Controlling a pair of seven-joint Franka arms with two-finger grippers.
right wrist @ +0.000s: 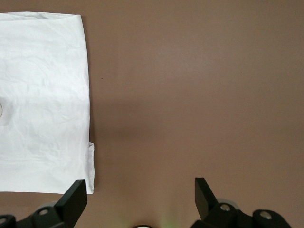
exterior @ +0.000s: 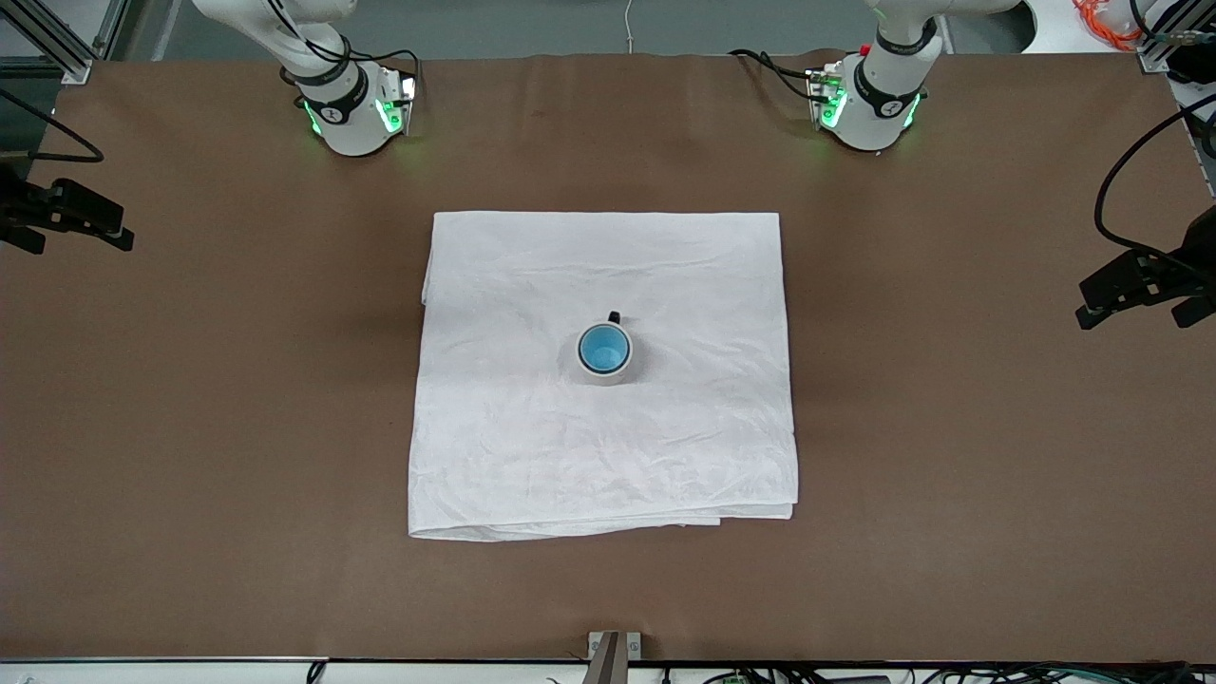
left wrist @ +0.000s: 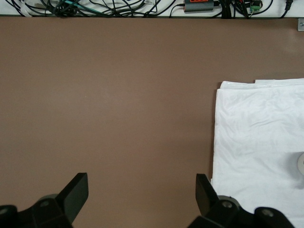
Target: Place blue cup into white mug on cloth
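Note:
The blue cup [exterior: 604, 349] sits upright inside the white mug [exterior: 605, 377], showing its bright blue inside. The mug stands near the middle of the wrinkled white cloth [exterior: 608, 446], its small dark handle [exterior: 614, 316] toward the robots' bases. Both grippers show in the front view. My left gripper [left wrist: 141, 190] is open and empty, high over bare brown table beside the cloth [left wrist: 256, 137]; a sliver of the mug [left wrist: 300, 164] shows at that view's edge. My right gripper [right wrist: 140, 194] is open and empty over bare table beside the cloth [right wrist: 42, 95].
The brown table [exterior: 190, 427] surrounds the cloth. Black grippers are at the right arm's end [exterior: 66, 214] and the left arm's end [exterior: 1140, 280]. The arm bases [exterior: 347, 104] [exterior: 874, 95] stand along the table's edge. Cables [left wrist: 95, 7] run along the edge nearest the front camera.

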